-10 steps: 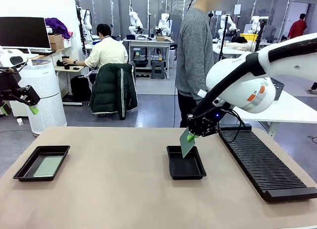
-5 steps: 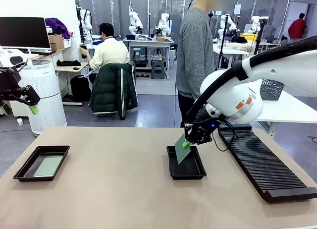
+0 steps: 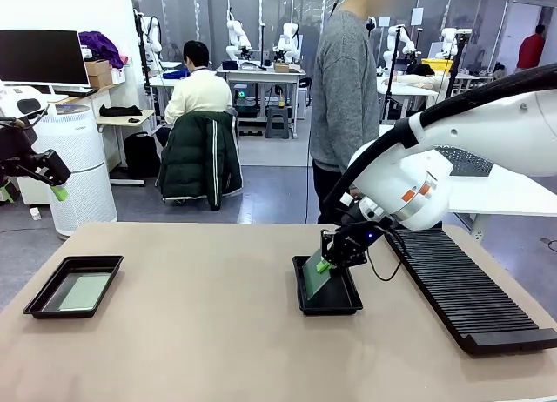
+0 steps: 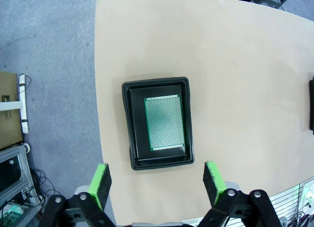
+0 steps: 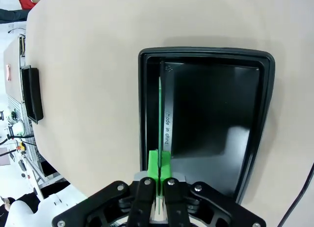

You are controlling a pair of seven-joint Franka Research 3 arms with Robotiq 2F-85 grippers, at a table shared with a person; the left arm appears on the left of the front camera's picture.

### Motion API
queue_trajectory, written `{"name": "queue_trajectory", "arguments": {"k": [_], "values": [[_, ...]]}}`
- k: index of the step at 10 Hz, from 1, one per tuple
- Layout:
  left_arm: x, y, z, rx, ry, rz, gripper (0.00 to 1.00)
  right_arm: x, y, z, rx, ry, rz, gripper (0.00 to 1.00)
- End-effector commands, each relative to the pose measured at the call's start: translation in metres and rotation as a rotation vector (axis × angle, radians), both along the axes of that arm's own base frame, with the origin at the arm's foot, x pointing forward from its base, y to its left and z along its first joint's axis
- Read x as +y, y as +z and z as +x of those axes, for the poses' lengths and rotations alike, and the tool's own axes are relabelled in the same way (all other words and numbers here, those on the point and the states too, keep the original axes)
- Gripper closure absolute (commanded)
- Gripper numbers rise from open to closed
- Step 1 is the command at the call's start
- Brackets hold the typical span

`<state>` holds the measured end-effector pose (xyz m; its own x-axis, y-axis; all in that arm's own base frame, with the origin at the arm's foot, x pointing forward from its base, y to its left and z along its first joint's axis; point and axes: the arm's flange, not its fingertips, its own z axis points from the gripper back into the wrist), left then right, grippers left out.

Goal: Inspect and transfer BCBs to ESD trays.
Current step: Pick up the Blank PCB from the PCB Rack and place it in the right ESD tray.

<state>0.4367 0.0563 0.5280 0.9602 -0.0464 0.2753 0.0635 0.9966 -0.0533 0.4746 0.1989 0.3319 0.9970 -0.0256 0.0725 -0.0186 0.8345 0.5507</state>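
Right now the board (image 3: pixel 315 278) I am carrying stands on edge over the middle tray (image 3: pixel 328 299), tilted, its lower edge down inside the tray near the tray's left wall as the front view has it. My right gripper (image 3: pixel 324 264) is pinched tight on the board's upper edge, the green pads pressed flat on either face; in my right wrist view the board (image 5: pixel 163 109) runs away from me as a thin green line with pale lettering along it, above the glossy black floor of the tray (image 5: pixel 265 89). I judge the step in hand to be the laying-down of this second board. Whether its lower edge already touches the floor I cannot tell. The next move, as I see it, calls for keeping the board inside the rim and parting my fingers while it is still tilted. My left gripper (image 4: pixel 156 180) hangs high with its jaws wide apart and nothing between them, looking down on the other tray (image 4: pixel 128 128), where a board (image 4: pixel 164 122) lies flat on the floor. To the right of the middle tray lies the long ribbed rack (image 3: pixel 461 289), and a person in a grey sweater (image 3: pixel 344 89) stands at the far side.
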Motion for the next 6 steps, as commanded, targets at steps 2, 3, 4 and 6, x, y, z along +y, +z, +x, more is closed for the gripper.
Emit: {"name": "queue_trajectory", "arguments": {"k": [2,3,4,6], "values": [[-0.001,-0.001,-0.002,-0.004,0.002,0.002,0.00,-0.007,-0.020,0.003,-0.017,-0.020,0.046,0.98],[-0.001,-0.001,-0.002,-0.004,0.002,0.002,0.00,-0.009,-0.027,0.003,-0.009,-0.027,0.051,0.98],[-0.001,-0.001,-0.002,-0.004,0.002,0.002,0.00,-0.010,-0.031,0.003,-0.004,-0.023,0.051,0.98],[-0.001,-0.001,-0.002,-0.004,0.002,0.002,0.00,-0.006,-0.017,0.003,0.022,-0.016,0.027,0.98]]}}
